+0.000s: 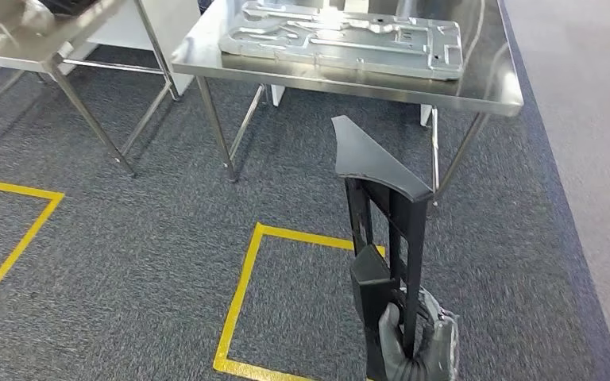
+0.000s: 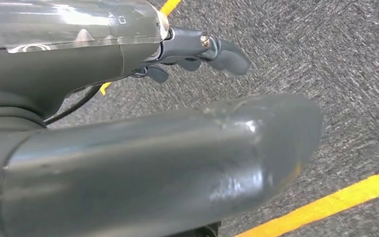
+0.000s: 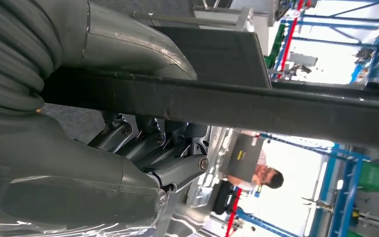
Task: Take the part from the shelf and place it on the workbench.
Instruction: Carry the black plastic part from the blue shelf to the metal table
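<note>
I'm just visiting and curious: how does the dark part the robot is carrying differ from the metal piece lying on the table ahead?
The black part is dark, narrow and upright, gripped by the right hand. The metal panel is pale silver, broad and lies flat on the steel workbench, with no hand on it. Both have ribbed or cut-out shapes.

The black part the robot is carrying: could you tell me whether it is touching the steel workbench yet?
Apart. In the head view the black part stands upright in the right hand, with grey carpet visible between its top and the workbench edge.

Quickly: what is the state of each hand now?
Left hand: holds nothing; open or closed cannot be told.
Right hand: grips the long black plastic frame part, held upright.
</note>
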Tool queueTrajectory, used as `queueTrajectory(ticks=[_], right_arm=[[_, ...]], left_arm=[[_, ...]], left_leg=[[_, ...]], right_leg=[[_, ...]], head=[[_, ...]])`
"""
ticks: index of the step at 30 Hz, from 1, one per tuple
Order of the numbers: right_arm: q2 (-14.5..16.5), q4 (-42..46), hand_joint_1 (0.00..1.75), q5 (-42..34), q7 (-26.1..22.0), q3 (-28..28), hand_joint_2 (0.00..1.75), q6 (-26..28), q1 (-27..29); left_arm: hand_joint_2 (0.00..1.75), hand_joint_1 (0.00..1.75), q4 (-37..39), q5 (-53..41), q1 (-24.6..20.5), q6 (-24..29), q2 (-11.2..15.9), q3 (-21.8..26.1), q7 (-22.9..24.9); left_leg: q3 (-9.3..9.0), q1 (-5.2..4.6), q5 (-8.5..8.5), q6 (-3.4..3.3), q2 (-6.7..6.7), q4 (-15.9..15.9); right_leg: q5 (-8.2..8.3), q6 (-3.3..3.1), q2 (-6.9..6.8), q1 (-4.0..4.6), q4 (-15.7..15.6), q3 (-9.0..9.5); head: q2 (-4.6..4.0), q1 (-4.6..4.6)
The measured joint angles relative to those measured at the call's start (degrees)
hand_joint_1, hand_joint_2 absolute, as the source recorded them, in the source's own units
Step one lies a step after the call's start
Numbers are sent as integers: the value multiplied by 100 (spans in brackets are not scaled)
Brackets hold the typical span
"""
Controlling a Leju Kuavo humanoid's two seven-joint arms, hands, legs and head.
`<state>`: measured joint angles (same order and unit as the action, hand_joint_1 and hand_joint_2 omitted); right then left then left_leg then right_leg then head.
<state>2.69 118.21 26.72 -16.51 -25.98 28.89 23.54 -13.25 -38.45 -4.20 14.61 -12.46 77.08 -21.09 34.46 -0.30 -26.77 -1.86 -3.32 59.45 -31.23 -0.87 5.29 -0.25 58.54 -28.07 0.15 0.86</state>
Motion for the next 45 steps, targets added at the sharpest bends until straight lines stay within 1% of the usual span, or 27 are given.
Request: queueTrajectory(ticks=[1,3,5,7,8,9,11,12,14,17,18,19,22,23,24,25,27,28,30,33,35,38,39,40,42,43,45], right_arm=[[-1,0,175,24,8,0,175,7,1],[-4,1,175,99,30,1,175,18,-4],[-6,0,175,161,52,1,175,19,-36],[-10,-11,175,194,68,1,175,17,-48],[-13,-21,175,207,74,2,175,15,-47],[-15,-32,175,221,77,2,175,11,-46],[-17,-49,175,255,89,1,175,3,-53],[-18,-62,175,269,103,0,175,0,-64],[-21,-86,175,291,136,-1,175,-1,-80],[-24,-108,175,308,165,-3,175,-3,-91],[-23,-112,175,315,172,-5,175,-5,-98],[-22,-113,175,329,192,-6,175,-7,-106],[-23,-146,175,431,362,-7,175,-2,-141],[-24,-167,175,507,454,-5,175,10,-163],[-23,-187,175,618,560,-1,175,27,-202],[-15,-206,175,775,682,12,175,44,-268],[42,-240,175,1273,977,78,175,48,-514],[89,-261,175,1581,1133,128,175,28,-699],[190,-314,175,2132,1394,233,175,-13,-1091],[282,-403,175,3094,1646,325,175,135,-1504],[294,-520,175,4102,1841,327,175,258,-1816],[266,-834,175,5483,2177,215,175,52,-2284],[234,-966,175,5804,2296,128,175,-122,-2412],[185,-1098,175,6022,2429,17,175,-310,-2534],[28,-1350,175,6244,2712,-282,175,-610,-2792],[-61,-1456,175,6281,2832,-446,175,-703,-2913],[-197,-1608,175,6310,2959,-716,175,-794,-3081]], left_arm=[[0,0,0,-15,-6,-9,-1,-11,4],[0,0,-1,-43,-19,-34,0,-33,14],[0,0,-2,-67,-26,-66,3,-52,17],[0,0,-2,-77,-16,-86,4,-72,19],[0,0,-2,-79,-9,-90,4,-83,19],[0,0,-2,-83,-4,-92,3,-93,20],[0,0,-2,-102,1,-101,3,-113,20],[0,0,-2,-113,-3,-105,5,-121,20],[0,0,-2,-126,-18,-108,9,-133,20],[0,0,-2,-132,-32,-110,10,-140,23],[0,0,-2,-134,-37,-111,9,-142,24],[0,0,-2,-139,-45,-115,9,-143,24],[0,0,-2,-184,-46,-158,12,-150,45],[0,0,-2,-208,-36,-181,16,-159,61],[0,0,-2,-237,-26,-206,23,-172,74],[0,0,-2,-272,-15,-232,32,-191,85],[0,0,-2,-355,-6,-286,65,-238,101],[0,0,-2,-396,-11,-308,86,-263,109],[0,0,-2,-463,-28,-330,118,-308,119],[0,0,-2,-550,-25,-349,129,-381,115],[0,0,-2,-623,-25,-340,137,-420,105],[0,0,-2,-705,-33,-302,142,-464,96],[0,0,-2,-725,-31,-297,142,-483,95],[0,0,-2,-749,-29,-295,140,-502,96],[0,0,-2,-778,-23,-295,139,-533,101],[0,0,-2,-788,-24,-295,138,-543,104],[0,0,-2,-794,-29,-294,140,-555,109]], left_leg=[[-81,9,34,-26,34,-83],[-264,42,37,-59,97,-223],[-389,57,4,-74,147,-297],[-452,65,-65,-62,190,-299],[-497,75,-112,-43,205,-296],[-558,90,-165,-16,213,-292],[-695,124,-286,52,222,-284],[-753,134,-343,92,222,-273],[-820,135,-430,181,225,-254],[-886,141,-477,285,243,-170],[-824,148,-496,300,255,-23],[-681,154,-552,311,268,237],[35,154,-928,325,287,1285],[212,151,-990,316,287,1443],[299,143,-932,291,287,1411],[301,125,-741,248,288,1196],[184,60,-201,119,299,532],[133,24,-53,70,301,276],[84,-26,6,5,302,64],[-127,8,65,-74,285,-124],[-252,33,75,-100,289,-200],[-322,38,-3,-103,296,-211],[-360,40,-39,-94,293,-211],[-409,44,-78,-80,286,-210],[-523,47,-168,-37,274,-203],[-559,45,-211,-5,267,-198],[-593,40,-271,76,258,-180]], right_leg=[[13,36,4,0,28,13],[-12,94,-155,20,231,-39],[-248,163,-378,11,737,-351],[-499,232,-459,-41,1295,-802],[-494,264,-473,-69,1400,-952],[-353,295,-485,-99,1307,-1001],[195,347,-515,-154,668,-851],[359,347,-532,-157,354,-763],[456,270,-548,-127,83,-689],[421,91,-527,-103,75,-611],[403,46,-527,-104,57,-558],[383,6,-528,-107,39,-505],[281,-59,-524,-73,21,-398],[239,-66,-513,-55,21,-352],[196,-71,-500,-37,21,-297],[152,-71,-488,-19,20,-231],[65,-62,-475,12,14,-115],[30,-43,-464,17,10,-83],[15,27,-446,16,7,-41],[37,139,-459,14,149,6],[-125,193,-473,-4,567,-231],[-470,266,-490,-42,1372,-902],[-435,284,-498,-56,1386,-1014],[-264,292,-505,-69,1210,-1025],[285,272,-516,-81,542,-873],[448,244,-522,-72,263,-801],[553,162,-526,-41,28,-740]], head=[[1,-10],[1,14],[0,54],[0,62],[0,61],[0,62],[0,68],[0,71],[0,69],[0,61],[0,52],[0,40],[0,17],[0,16],[0,16],[0,16],[0,25],[0,29],[1,33],[0,37],[0,61],[1,75],[1,75],[0,77],[0,77],[0,76],[0,64]])
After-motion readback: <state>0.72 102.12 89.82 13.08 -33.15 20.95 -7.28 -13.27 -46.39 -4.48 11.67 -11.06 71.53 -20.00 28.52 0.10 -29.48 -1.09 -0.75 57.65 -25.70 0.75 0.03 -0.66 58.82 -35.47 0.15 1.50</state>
